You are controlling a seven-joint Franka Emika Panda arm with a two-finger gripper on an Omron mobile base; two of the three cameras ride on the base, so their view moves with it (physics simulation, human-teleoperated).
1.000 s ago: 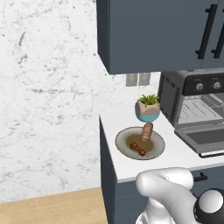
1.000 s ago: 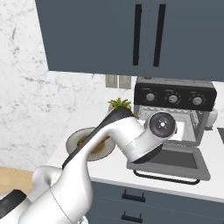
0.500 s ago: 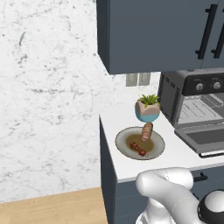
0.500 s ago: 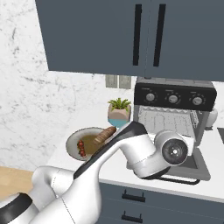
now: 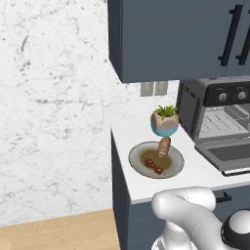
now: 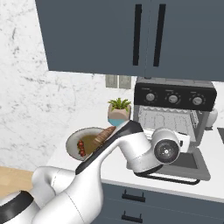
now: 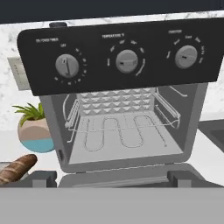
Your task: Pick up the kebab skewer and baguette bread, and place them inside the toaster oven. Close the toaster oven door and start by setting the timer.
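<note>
The kebab skewer [image 5: 153, 166] and the baguette bread [image 5: 164, 146] lie together in a shallow grey dish [image 5: 140, 152] on the counter, left of the toaster oven [image 5: 215, 105]. The toaster oven door [image 5: 225, 155] hangs down open, and the wire rack [image 7: 124, 131] inside is bare. In the hand view my gripper [image 7: 113, 178] faces straight into the oven at door height, its fingertips [image 7: 43, 177] wide apart and open with nothing between them. The baguette [image 7: 17, 168] peeks in at that view's lower left. From the right base view the skewer [image 6: 81, 147] and baguette [image 6: 105, 134] sit left of my arm.
A small potted plant [image 5: 164, 120] stands between the dish and the oven's left side. Three silver knobs [image 7: 127, 61] line the oven's top panel. Dark blue wall cabinets [image 6: 131, 35] hang above. The counter's front edge [image 5: 146, 195] runs just before the dish.
In the right base view my hand has dropped lower and a little to the right, in front of the open oven. Dish, food and oven have stayed put.
</note>
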